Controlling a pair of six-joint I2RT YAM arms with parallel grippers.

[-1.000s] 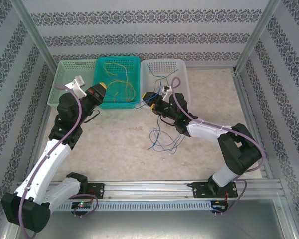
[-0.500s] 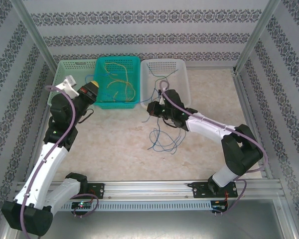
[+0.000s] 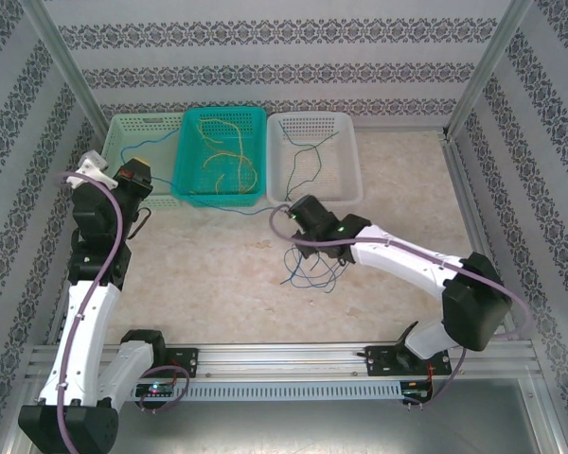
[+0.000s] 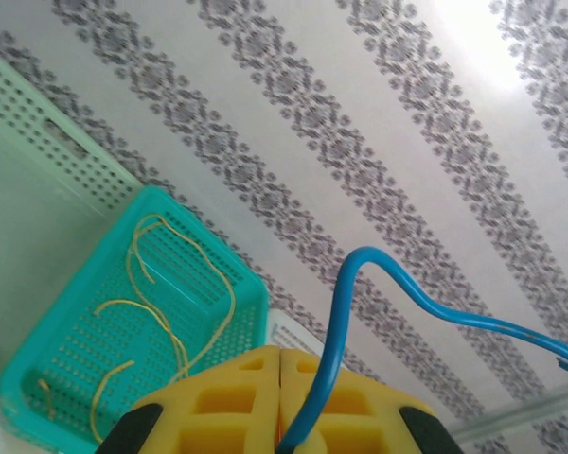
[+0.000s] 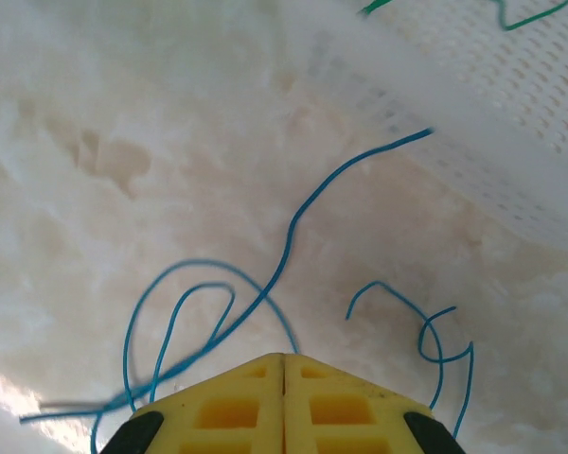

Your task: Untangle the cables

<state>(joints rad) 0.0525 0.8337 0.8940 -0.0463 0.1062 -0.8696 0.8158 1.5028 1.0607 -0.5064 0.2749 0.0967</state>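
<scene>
Top view: beige marbled table (image 3: 218, 284), stripey patterned wallpaper (image 3: 265, 38) all around. Left claw (image 3: 138, 176) sits at the green basket (image 3: 114, 132), and loose blue cables (image 3: 314, 272) lie just below the right claw (image 3: 298, 216).

Left wrist: left claw (image 4: 280, 397) is pinching a blue cable (image 4: 334, 322). The teal basket (image 4: 251, 312) holding yellow cables (image 4: 231, 295) is off to its left.

Right wrist: right claw (image 5: 282, 388) has its pads pressed together, with blue cables (image 5: 292, 232) on the table right ahead.

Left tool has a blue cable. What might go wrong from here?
1. The blue cable pinched in the left tool runs across the mint basket; pulling may snag it on the rim.
2. The right tool is shut above the blue tangle on the table; its crossed loops may tighten if dragged.
</scene>
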